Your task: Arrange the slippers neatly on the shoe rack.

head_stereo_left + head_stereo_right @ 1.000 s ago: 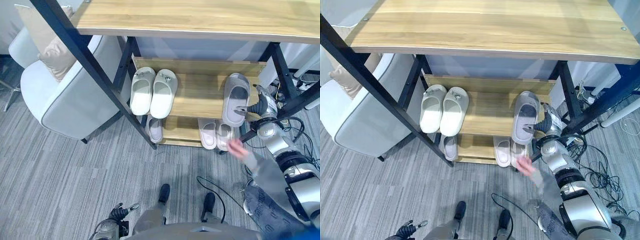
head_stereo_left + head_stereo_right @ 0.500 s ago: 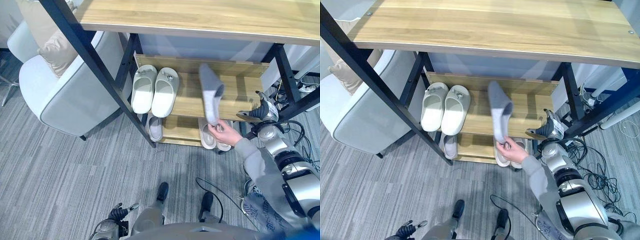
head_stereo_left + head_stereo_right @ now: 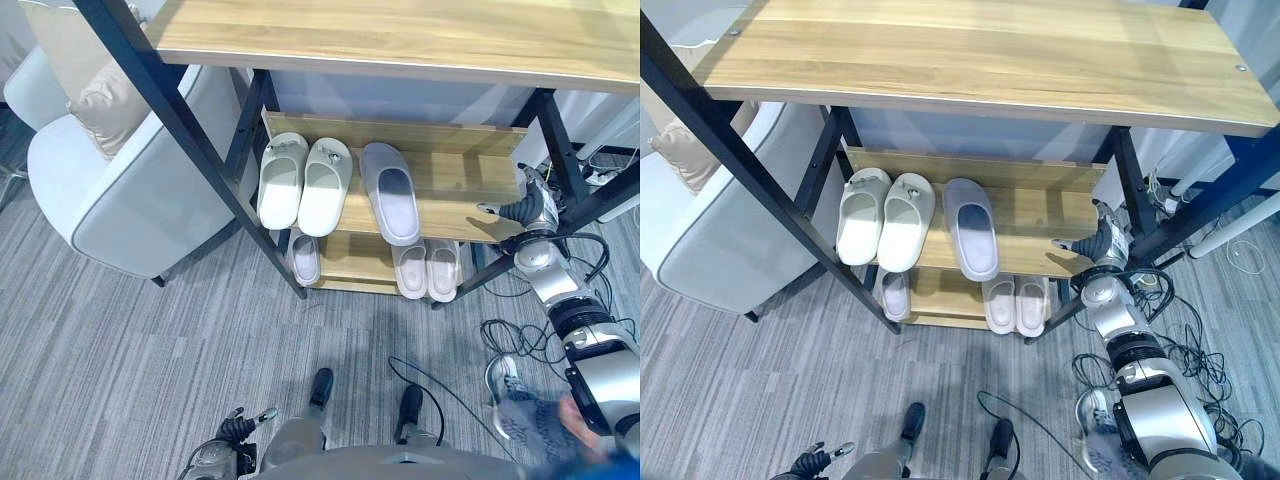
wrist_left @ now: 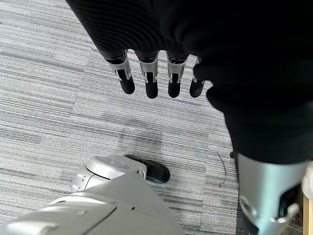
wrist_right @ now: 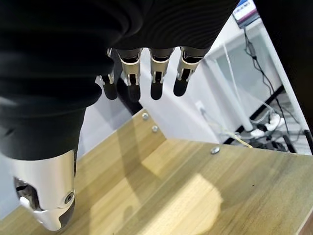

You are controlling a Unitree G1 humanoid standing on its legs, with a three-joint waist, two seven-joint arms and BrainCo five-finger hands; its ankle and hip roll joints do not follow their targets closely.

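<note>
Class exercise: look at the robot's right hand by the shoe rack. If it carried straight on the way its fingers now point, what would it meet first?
Probably the wall behind the rack's middle shelf. The right hand hangs open above that wooden shelf's right end, fingers aimed over its back corner; depth is uncertain.

Bright, even indoor light, soft shadows under the shelves, edges slightly bowed.

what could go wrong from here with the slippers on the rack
The grey slipper lies alone on the upper shelf, slightly angled and close beside the white pair; reaching in to straighten it might knock that pair askew.

The right robot hand is open at the shelf's right end, close to the black frame post, so a sideways sweep away from the slipper could clip the frame.
</note>
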